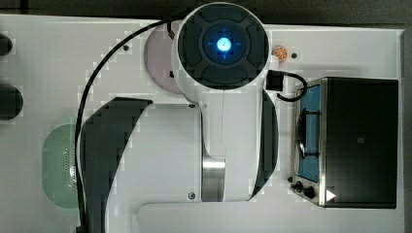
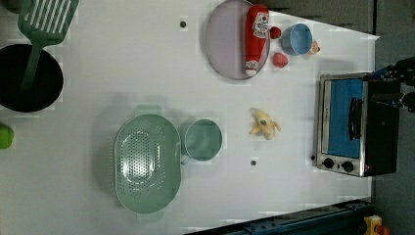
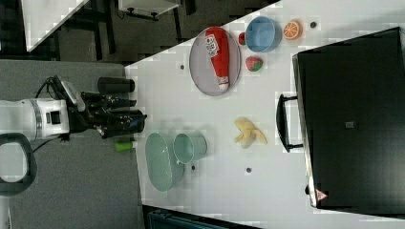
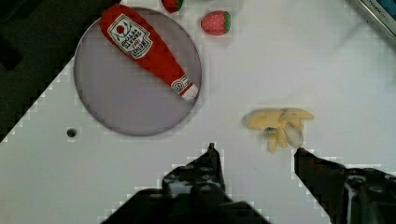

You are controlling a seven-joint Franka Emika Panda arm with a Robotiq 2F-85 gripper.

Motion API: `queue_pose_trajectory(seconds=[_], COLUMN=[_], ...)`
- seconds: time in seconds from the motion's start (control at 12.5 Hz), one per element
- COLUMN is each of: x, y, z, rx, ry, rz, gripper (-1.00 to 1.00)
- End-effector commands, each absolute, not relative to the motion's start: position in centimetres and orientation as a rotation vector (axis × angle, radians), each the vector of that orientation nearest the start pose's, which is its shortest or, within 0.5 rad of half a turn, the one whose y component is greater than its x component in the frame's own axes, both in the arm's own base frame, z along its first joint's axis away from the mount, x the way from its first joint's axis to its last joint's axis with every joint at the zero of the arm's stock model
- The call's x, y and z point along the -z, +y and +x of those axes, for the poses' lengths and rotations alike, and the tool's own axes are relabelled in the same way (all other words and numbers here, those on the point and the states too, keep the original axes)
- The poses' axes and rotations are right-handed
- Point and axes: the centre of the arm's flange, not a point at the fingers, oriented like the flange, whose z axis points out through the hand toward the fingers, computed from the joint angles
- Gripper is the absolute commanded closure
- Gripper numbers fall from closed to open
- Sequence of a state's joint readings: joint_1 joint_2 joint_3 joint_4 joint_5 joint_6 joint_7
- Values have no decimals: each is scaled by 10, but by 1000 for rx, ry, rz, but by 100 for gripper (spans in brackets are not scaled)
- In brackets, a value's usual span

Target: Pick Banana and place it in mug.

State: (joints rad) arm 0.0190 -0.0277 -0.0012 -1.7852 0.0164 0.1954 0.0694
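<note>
The banana (image 2: 263,124) (image 3: 248,131) is a small pale yellow piece with splayed peel flaps, lying flat on the white table between the mug and the toaster oven. In the wrist view the banana (image 4: 279,123) lies just beyond my fingertips, nearer one finger than the other. The pale sage-green mug (image 2: 203,139) (image 3: 190,147) stands upright and looks empty, touching the green basket. My gripper (image 4: 255,149) (image 3: 138,120) is open, well above the table, with nothing between its fingers.
A grey plate (image 2: 226,49) carries a red ketchup bottle (image 2: 257,36); a strawberry (image 2: 280,59), blue bowl (image 2: 297,39) and orange slice (image 3: 292,29) lie near it. An oval green perforated basket (image 2: 147,164) adjoins the mug. A toaster oven (image 2: 350,125) and black pan (image 2: 29,78) flank the table.
</note>
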Motion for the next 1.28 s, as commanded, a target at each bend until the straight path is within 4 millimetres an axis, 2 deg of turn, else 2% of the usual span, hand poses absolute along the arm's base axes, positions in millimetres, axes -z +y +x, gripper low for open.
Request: queue_pose_trajectory(seconds=[0.08,0.24,0.4,0.56,0.64,0.88,1.28], x=[-615,-613,-597,-565,-544,-470,-349], y=[-25,-25,-25,-23,-23,-22,-24], z=[445,445,448,456,460,473,482], rx=[-8,-12,-47,-58,-58,-35,-89], ry=[1407,1407,1410,1399,1362,1098,522], rz=[-2825,-2826,-2836,-2845,-2863,-2966,-3121], gripper=[-59,-99,-100,-100,-100,-100,-100])
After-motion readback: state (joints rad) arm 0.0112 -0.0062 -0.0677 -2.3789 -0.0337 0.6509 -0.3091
